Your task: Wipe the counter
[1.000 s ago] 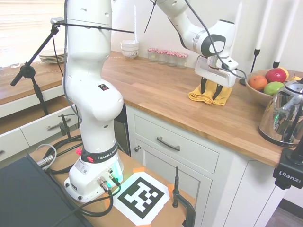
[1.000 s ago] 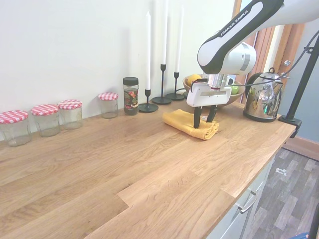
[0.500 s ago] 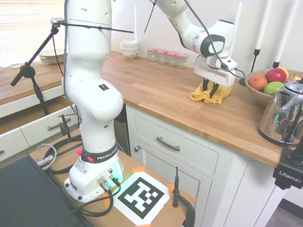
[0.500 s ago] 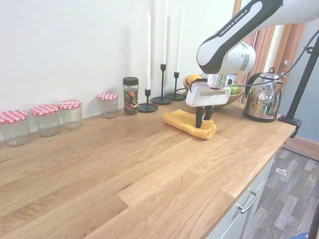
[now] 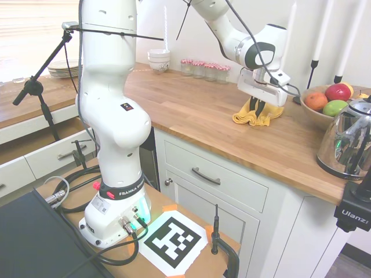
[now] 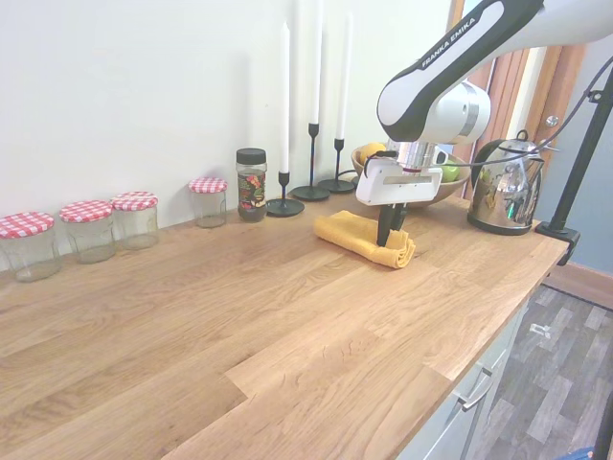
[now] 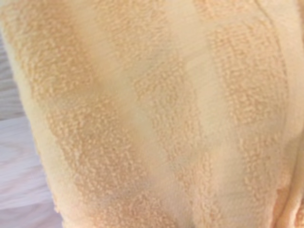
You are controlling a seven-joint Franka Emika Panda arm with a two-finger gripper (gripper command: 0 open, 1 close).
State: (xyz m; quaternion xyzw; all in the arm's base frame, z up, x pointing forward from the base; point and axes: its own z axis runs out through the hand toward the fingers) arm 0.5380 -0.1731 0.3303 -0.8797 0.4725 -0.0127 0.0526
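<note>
Fingers apparently pinch yellow cloth on counter.

A yellow terry cloth lies on the honey-brown plank counter; jars wear red-checked lids.

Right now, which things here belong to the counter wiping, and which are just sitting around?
In the job: yellow cloth, gripper with jaws shut on it, counter.

Just lying about: gingham-lidded jars, spice jar, candlesticks, fruit bowl, kettle, stacked bowls.
</note>
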